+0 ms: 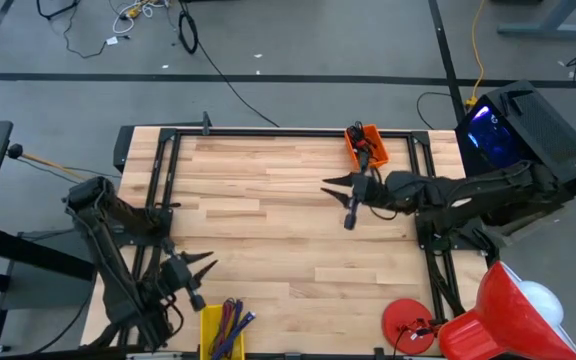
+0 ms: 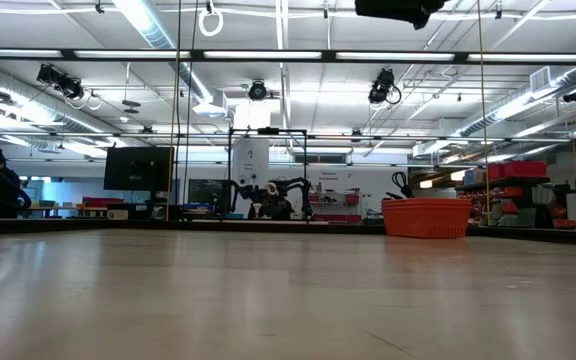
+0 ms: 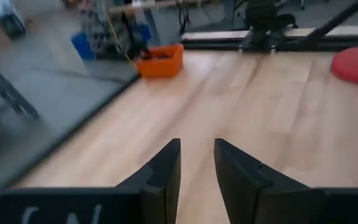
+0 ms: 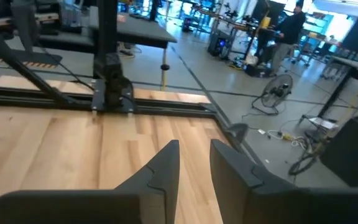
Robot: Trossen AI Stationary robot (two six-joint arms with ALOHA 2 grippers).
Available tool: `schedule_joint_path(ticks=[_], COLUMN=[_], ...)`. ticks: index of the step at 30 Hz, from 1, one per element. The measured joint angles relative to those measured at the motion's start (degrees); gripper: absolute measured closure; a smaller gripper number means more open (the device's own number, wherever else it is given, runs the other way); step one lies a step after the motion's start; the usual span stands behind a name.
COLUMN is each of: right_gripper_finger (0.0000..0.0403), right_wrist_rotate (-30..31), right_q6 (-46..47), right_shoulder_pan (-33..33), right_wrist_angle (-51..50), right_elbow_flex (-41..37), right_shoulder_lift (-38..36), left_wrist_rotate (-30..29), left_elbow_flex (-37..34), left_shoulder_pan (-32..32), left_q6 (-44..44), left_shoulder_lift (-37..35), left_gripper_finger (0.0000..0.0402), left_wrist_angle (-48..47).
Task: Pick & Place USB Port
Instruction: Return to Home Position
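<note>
Yellow plastic bin (image 1: 208, 335) at wooden table (image 1: 288, 250) edge, cut off below, holding coloured charger cables (image 1: 230, 322), ends hard to make out. Left gripper (image 1: 206, 266) nearby, fingers slightly parted, empty. Right gripper (image 1: 330, 190) likewise, near small orange bin (image 1: 376, 138).

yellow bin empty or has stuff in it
Not empty: the high view shows several coloured cables lying inside the yellow bin.

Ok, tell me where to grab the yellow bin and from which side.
Grip the yellow bin by its wall on the left arm's side, coming down from above with the left hand, which is open close by. The cables lean over the opposite rim, so that wall looks like the bare edge to pinch.
</note>
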Motion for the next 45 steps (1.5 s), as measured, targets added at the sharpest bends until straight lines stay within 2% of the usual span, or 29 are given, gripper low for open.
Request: schedule_joint_path(ticks=[2, 4, 10, 14, 17, 19, 23, 26, 30, 37, 41, 45], right_gripper_finger=[0.0312, 0.0312, 0.0312, 0.0312, 0.0312, 0.0312, 0.0312, 0.0312, 0.0312, 0.0312, 0.0312, 0.0312], right_wrist_rotate=[-0.1, -0.8, -5.1, -5.5, -6.9, -9.8, -18.4, -27.5, -36.9, -43.0, -44.7, -45.8], right_q6=[0.0, 0.0, 4.1, 4.7, 3.9, 3.7, 6.6, 11.2, 14.7, 15.3, 19.7, 21.2], right_shoulder_pan=[-0.8, -1.6, -4.1, -4.9, -7.0, -9.4, -17.0, -22.8, -27.9, -34.1, -37.1, -38.2], right_wrist_angle=[-1.7, -3.3, -11.8, -15.4, -8.7, -3.0, 11.3, 22.8, 37.1, 51.0, 59.4, 60.8], right_elbow_flex=[0.0, 0.0, 0.0, -0.4, -3.9, -7.3, -15.5, -21.8, -27.5, -29.1, -29.1, -29.1], right_shoulder_lift=[-1.7, -3.2, -6.5, -7.2, -7.5, -7.5, -7.4, -6.4, -3.9, 2.6, 7.3, 12.2], left_wrist_rotate=[-2.3, -3.2, -4.8, -9.0, -13.5, -16.3, -18.0, -18.1, -19.0, -19.1, -19.2, -19.1], left_elbow_flex=[-2.2, -5.6, -21.9, -31.3, -36.0, -38.2, -40.9, -42.8, -45.4, -49.3, -49.0, -49.0], left_shoulder_pan=[0.2, 1.1, 2.2, 2.2, 2.2, 2.6, 3.9, 4.7, 5.7, 10.7, 17.5, 25.5], left_q6=[2.7, 1.8, -3.8, -4.1, -1.2, -0.4, 0.3, 0.4, 0.4, -0.2, -0.4, 0.1], left_shoulder_lift=[-2.8, -6.1, -19.4, -28.0, -33.3, -36.1, -41.1, -44.2, -47.4, -53.2, -54.8, -54.3], left_gripper_finger=[0.0298, 0.0298, 0.0298, 0.0298, 0.0298, 0.0298, 0.0298, 0.0298, 0.0298, 0.0298, 0.0298, 0.0298], left_wrist_angle=[0.0, -0.4, 1.6, 7.8, 11.0, 11.1, 9.9, 8.9, 7.3, 5.7, 9.3, 10.4])
